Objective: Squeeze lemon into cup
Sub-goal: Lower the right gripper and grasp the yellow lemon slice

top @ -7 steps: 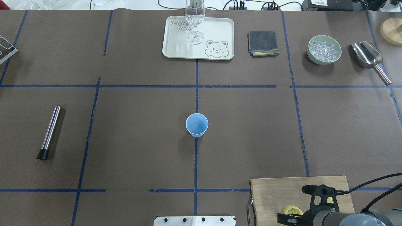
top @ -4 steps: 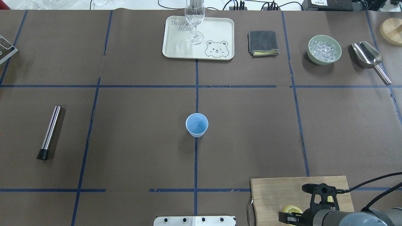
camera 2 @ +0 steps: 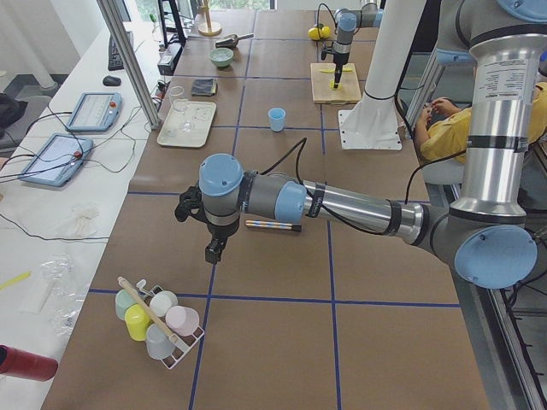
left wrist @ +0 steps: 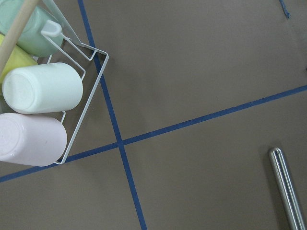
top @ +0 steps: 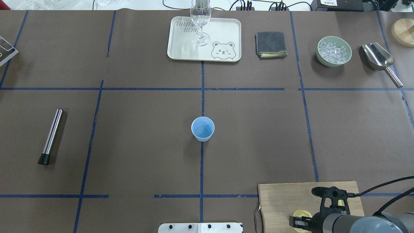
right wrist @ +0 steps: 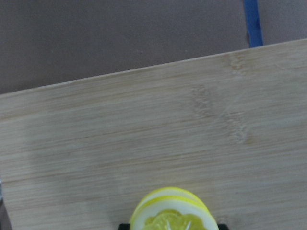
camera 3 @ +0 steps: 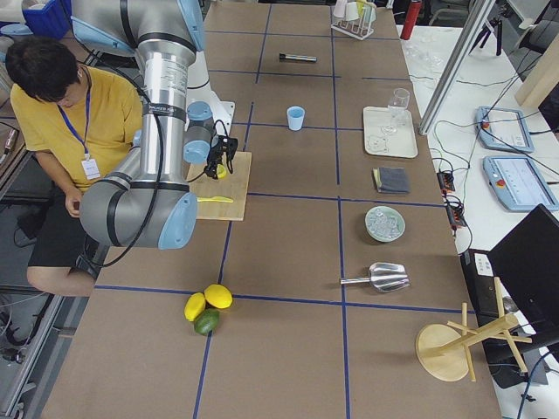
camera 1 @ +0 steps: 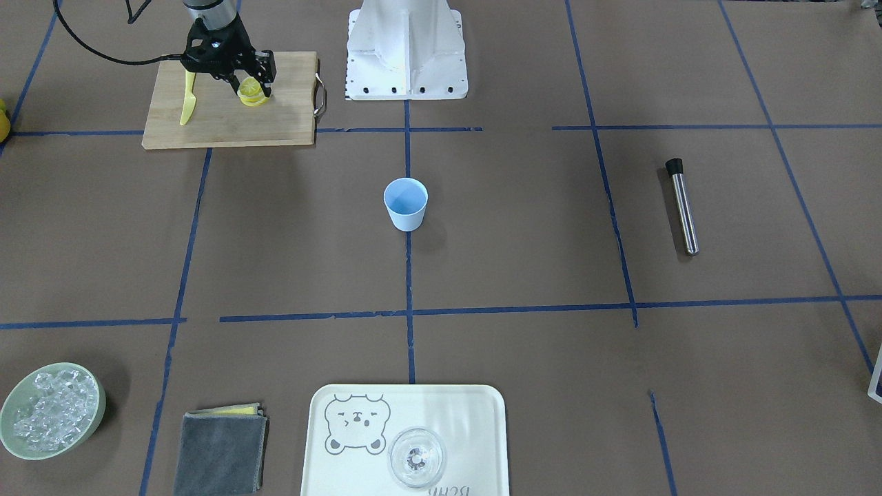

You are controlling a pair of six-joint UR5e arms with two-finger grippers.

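The light-blue cup (top: pixel 202 128) stands upright and empty at the table's middle, also in the front-facing view (camera 1: pixel 405 203). A stack of lemon slices (camera 1: pixel 253 93) lies on the wooden cutting board (camera 1: pixel 227 124) at the near right (top: pixel 301 215). My right gripper (camera 1: pixel 252 88) is low over the stack, closing, one finger on each side of it. In the right wrist view the top lemon slice (right wrist: pixel 173 215) fills the gap between the two fingertips. My left gripper (camera 2: pixel 214 253) hangs far off to the left. I cannot tell whether it is open.
A yellow toy knife (camera 1: pixel 186 103) lies on the board beside the slices. A steel muddler (top: pixel 51 136) lies at the left. At the back stand a tray (top: pixel 223 32) with a clear glass (top: pixel 200 22), a grey cloth (top: pixel 271 44), an ice bowl (top: pixel 334 51) and a scoop (top: pixel 378 58). A cup rack (left wrist: pixel 43 91) is under the left wrist.
My right gripper has shifted slightly right and started closing around the lemon stack. The cup and the left arm have not moved.
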